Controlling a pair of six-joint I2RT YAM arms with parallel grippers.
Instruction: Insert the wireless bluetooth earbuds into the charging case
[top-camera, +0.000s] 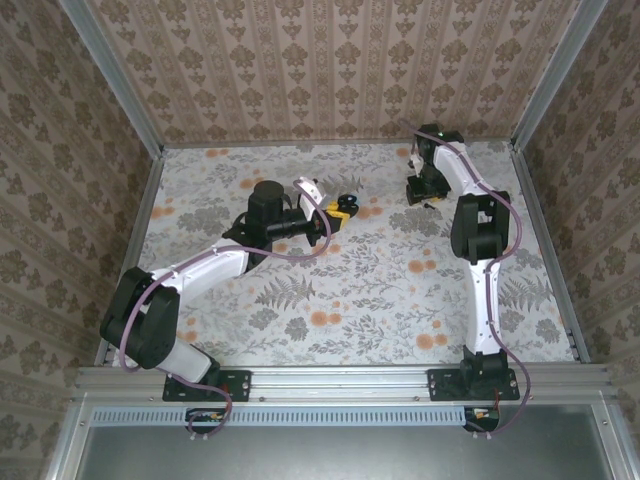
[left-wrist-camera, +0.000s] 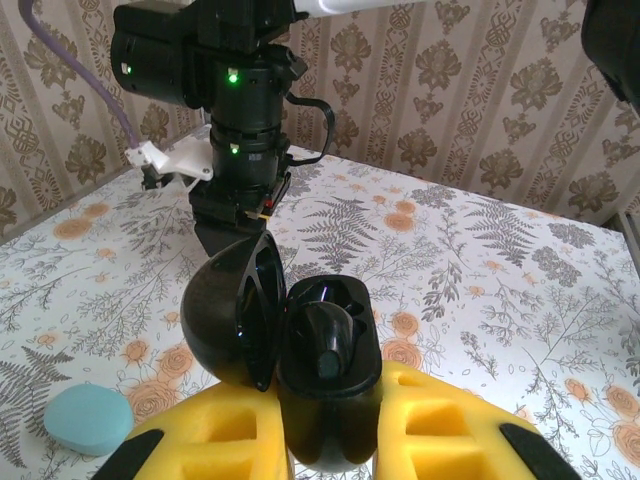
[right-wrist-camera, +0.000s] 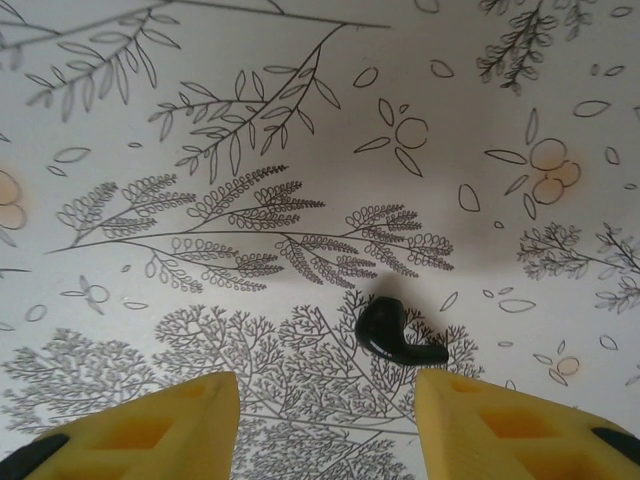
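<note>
We're watching the right gripper (right-wrist-camera: 325, 440), jaws wide, hovering just short of a loose earbud (right-wrist-camera: 392, 335) lying on the table (right-wrist-camera: 300, 120). The left gripper (left-wrist-camera: 330, 430) is clamped on the black charging case (left-wrist-camera: 352, 372), lid (left-wrist-camera: 235, 310) swung open, and a dark shape (left-wrist-camera: 322, 335) inside may be the other bud. The risk, we reckon, is that those thick pads (right-wrist-camera: 150, 430) nudge the tiny bud away, or pinch it skewed so the stem misses its seat.

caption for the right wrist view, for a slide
Right gripper, jaws open, poised over a black earbud lying on the floral table
</note>
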